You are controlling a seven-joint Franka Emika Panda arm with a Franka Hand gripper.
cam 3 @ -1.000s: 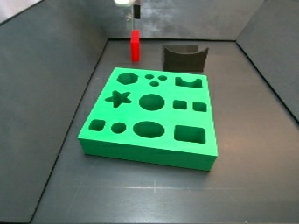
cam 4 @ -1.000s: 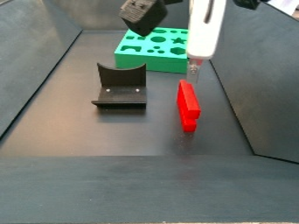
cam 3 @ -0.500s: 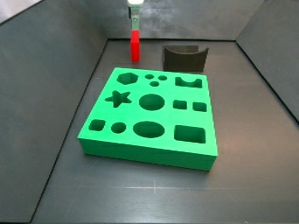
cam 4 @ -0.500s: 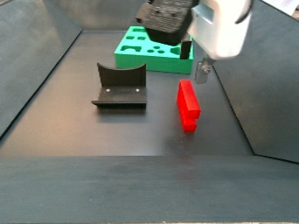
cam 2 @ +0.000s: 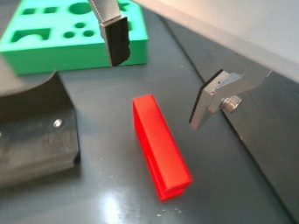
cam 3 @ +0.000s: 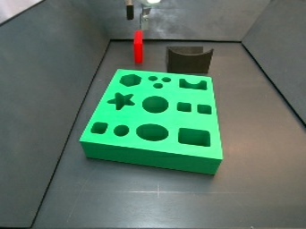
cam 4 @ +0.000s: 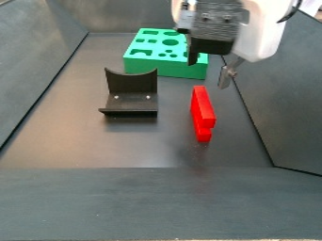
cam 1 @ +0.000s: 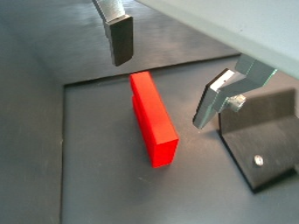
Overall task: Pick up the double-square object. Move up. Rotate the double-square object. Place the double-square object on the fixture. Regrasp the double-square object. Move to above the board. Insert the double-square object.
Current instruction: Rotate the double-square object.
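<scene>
The double-square object (cam 4: pixel 201 113), a thin red block, stands on edge on the dark floor, to the right of the fixture (cam 4: pixel 128 92); it also shows in the wrist views (cam 1: pixel 152 118) (cam 2: pixel 160 157). My gripper (cam 4: pixel 217 70) hangs open just above the block's far end, with nothing between its fingers. In both wrist views the fingers (cam 1: pixel 121 39) (cam 2: pixel 211 98) stand wide apart on either side of that end, clear of it. The green board (cam 3: pixel 156 116) lies nearer in a side view, where the red block (cam 3: pixel 139 46) and fixture (cam 3: pixel 189 58) stand behind it, under the gripper (cam 3: pixel 135 11).
Grey walls close in the floor on both sides. The right wall (cam 4: pixel 283 113) runs close to the red block. In a wrist view the board (cam 2: pixel 70 35) and fixture (cam 2: pixel 35 122) lie on the side away from that wall.
The gripper has turned about its vertical axis over the red block, staying open. The block, fixture and board have not moved.
</scene>
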